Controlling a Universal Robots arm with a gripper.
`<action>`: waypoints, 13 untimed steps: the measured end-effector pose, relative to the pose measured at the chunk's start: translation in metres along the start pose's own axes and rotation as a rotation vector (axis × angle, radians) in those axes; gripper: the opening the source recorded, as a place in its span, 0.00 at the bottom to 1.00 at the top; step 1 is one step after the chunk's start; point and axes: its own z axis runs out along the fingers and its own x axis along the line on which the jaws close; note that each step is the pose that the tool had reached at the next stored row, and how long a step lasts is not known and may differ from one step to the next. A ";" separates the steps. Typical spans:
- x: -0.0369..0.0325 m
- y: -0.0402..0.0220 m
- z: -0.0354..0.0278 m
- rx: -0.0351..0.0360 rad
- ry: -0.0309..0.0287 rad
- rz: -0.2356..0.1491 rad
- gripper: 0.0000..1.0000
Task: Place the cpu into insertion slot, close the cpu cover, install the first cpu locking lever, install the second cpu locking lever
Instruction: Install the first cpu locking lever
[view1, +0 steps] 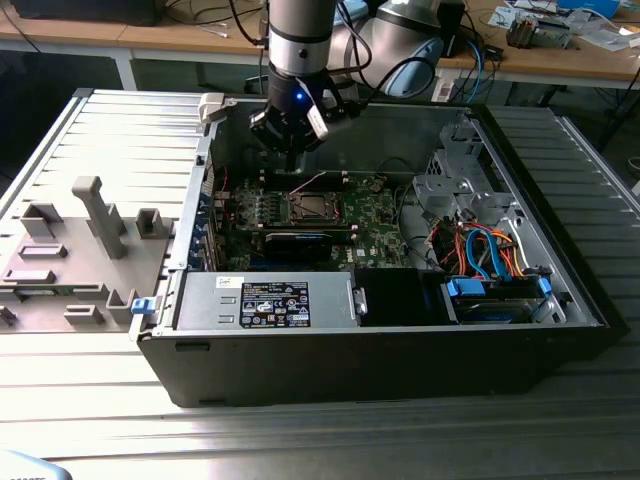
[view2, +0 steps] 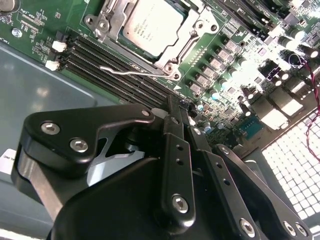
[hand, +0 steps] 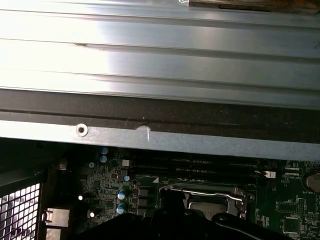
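- The gripper (view1: 291, 160) hung above the open computer case (view1: 400, 360), upper centre of the exterior view, its fingers (view2: 176, 117) pressed together — holding nothing.
- The cpu (view2: 152, 25) sat in the insertion slot (view1: 314, 207), near the middle of the exterior view, framed by the cpu cover (view2: 202, 25).
- A thin locking lever (view2: 127, 70) slanted up from the socket — over the memory slots (view2: 107, 62).

The cpu (view2: 152, 26), a small flat square chip with a dull silver-grey metal top, sits flat in the insertion slot (view2: 186, 59) on the green motherboard (view2: 240, 75). The cpu cover (view2: 116, 17), a thin silvery frame with a large central window, lies closed around the chip, so the metal top shows through the window. A thin silver locking lever (view2: 131, 71) slants up from the slot's edge over the long memory slots (view2: 105, 65). In the exterior view the slot (view1: 314, 208) lies near the motherboard's middle.
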 end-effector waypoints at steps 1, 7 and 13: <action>-0.0002 0.0000 0.0003 0.0000 -0.0001 0.000 0.11; -0.0011 -0.0002 0.0016 0.0000 0.0000 0.000 0.11; -0.0029 -0.0004 0.0031 0.0001 0.0000 0.000 0.11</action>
